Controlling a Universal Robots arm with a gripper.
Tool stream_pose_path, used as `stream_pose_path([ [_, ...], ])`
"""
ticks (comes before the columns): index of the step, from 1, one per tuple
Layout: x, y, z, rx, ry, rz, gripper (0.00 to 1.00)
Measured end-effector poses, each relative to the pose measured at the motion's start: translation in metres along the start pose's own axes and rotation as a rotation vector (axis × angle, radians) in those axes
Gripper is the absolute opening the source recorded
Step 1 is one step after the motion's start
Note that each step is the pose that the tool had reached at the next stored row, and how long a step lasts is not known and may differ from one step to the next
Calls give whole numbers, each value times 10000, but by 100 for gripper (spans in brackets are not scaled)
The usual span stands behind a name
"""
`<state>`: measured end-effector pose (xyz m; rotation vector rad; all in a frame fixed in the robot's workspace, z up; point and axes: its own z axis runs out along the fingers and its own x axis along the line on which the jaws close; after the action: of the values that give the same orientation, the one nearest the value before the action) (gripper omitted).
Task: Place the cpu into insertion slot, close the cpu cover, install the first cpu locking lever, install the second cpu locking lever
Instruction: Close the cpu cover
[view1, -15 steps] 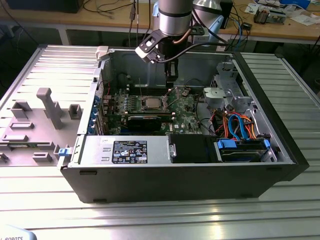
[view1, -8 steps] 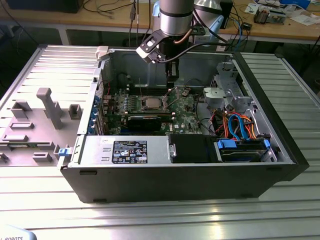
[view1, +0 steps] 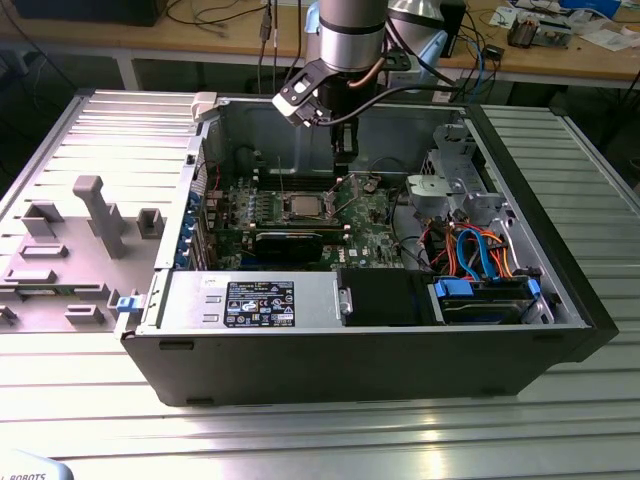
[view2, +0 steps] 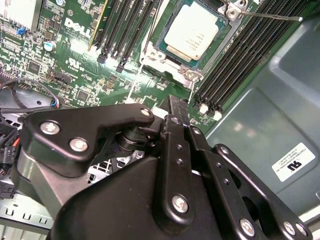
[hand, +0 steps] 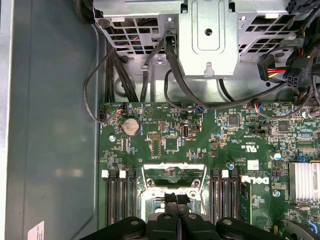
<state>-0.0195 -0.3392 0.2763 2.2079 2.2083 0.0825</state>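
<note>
The cpu (view2: 192, 31), a square chip with a silver-grey top, lies in the insertion slot (view2: 159, 50) on the green board. The cpu cover (view2: 186, 72) stands open beside it as a metal frame. A thin lever rod (view2: 270, 16) sticks out from one corner of the socket. In the exterior view the cpu (view1: 300, 207) sits mid-board, and my gripper (view1: 343, 168) hangs just to its right, above the board. My gripper (hand: 176, 199) is shut with nothing held, its tips over the socket's metal frame (hand: 173, 172). The gripper (view2: 174, 106) is apart from the chip.
Black memory slots (hand: 120, 192) flank the socket on both sides. A drive cage (view1: 455, 180) and bundled cables (view1: 475, 250) fill the case at the exterior view's right. The power supply (view1: 260, 300) lines the near wall. A grey fixture tray (view1: 70, 250) lies outside the case.
</note>
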Motion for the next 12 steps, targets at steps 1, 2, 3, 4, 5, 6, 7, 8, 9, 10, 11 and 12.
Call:
stream_pose_path([
  [1, 0, 6, 0, 0, 0, -2, 11],
  [2, 0, 12, 1, -1, 1, 0, 11],
  [3, 0, 21, 1, 0, -1, 0, 11],
  [4, 0, 33, 2, 0, 0, 0, 11],
  [5, 0, 37, 2, 0, 0, 0, 11],
  [6, 0, 45, 2, 0, 0, 0, 11],
  [7, 0, 51, 3, 0, 1, 0, 11],
  [8, 0, 56, 3, 0, 0, 0, 11],
  [9, 0, 63, 3, 0, 0, 0, 11],
  [10, 0, 68, 3, 0, 0, 0, 11],
  [11, 0, 72, 4, 0, -1, 0, 11],
  [12, 0, 72, 3, 0, -1, 1, 11],
])
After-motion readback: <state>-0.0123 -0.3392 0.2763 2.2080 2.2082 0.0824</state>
